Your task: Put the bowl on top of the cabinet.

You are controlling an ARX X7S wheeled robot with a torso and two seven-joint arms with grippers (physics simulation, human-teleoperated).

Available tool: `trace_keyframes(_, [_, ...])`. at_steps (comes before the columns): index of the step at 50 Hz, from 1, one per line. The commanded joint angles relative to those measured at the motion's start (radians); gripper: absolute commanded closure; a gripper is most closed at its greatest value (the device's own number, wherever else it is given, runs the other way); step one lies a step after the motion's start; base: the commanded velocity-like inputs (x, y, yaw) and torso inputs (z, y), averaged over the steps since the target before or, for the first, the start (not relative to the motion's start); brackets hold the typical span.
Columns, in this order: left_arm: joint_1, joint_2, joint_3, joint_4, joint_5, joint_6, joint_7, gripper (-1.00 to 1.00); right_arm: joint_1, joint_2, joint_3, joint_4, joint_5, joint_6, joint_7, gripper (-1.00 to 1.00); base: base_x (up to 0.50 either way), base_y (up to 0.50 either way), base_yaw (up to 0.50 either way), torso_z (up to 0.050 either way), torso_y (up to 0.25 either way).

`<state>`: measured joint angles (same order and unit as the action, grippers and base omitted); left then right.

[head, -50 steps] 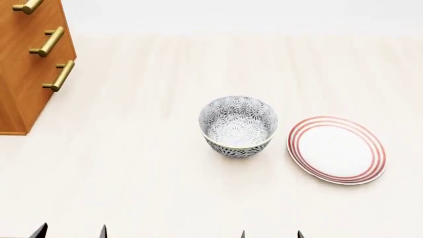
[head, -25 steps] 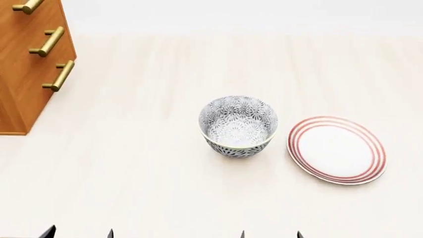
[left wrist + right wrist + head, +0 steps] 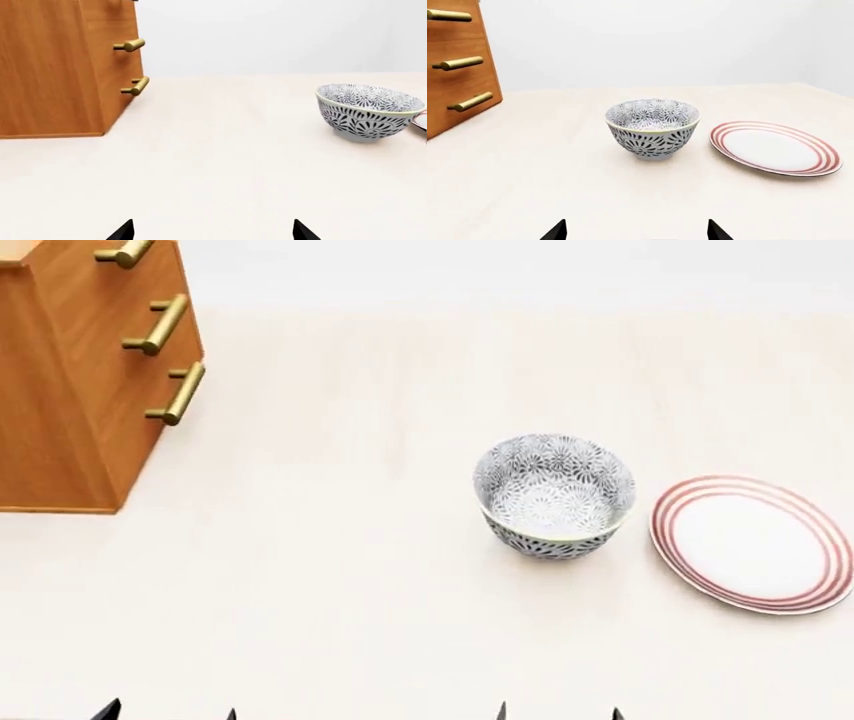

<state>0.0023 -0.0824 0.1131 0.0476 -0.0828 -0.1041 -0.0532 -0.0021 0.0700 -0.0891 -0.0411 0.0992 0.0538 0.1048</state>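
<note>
Between cabinet [image 3: 80,390] and plate [image 3: 754,543], upright bowl [image 3: 554,495], untouched

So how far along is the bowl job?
Nothing looks done yet: the bowl sits on the table beside the plate, away from the cabinet. Both hands are open and empty, short of it. Grasping, lifting and placing it on top remain.

left hand [image 3: 167,712]: fingers apart, empty | right hand [image 3: 561,712]: fingers apart, empty
</note>
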Motion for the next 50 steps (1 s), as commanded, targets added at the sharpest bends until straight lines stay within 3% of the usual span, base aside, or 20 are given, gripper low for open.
trace_keyframes(1, [0.002,-0.003,0.001,-0.015,-0.001,0.035,-0.007,-1.00,-0.005,0.006,-0.006,-0.006,0.013,-0.007,0.007,-1.00,0.00,0.50,0.00,0.000,0.000])
trace_keyframes(27, [-0.009,-0.029,0.033,-0.033,-0.039,0.039,-0.030,-1.00,-0.002,0.033,-0.054,0.010,0.028,-0.024,0.037,-1.00,0.00,0.50,0.00,0.000,0.000])
trace_keyframes(45, [-0.010,-0.044,0.048,-0.030,-0.057,0.038,-0.046,-1.00,-0.003,0.054,-0.064,-0.010,0.090,-0.004,0.023,-1.00,0.00,0.02,0.00,0.000,0.000])
trace_keyframes(50, [-0.011,-0.047,0.052,-0.032,-0.060,0.038,-0.051,-1.00,-0.004,0.060,-0.065,-0.011,0.108,-0.010,0.016,-1.00,0.41,0.00,0.00,0.000,0.000])
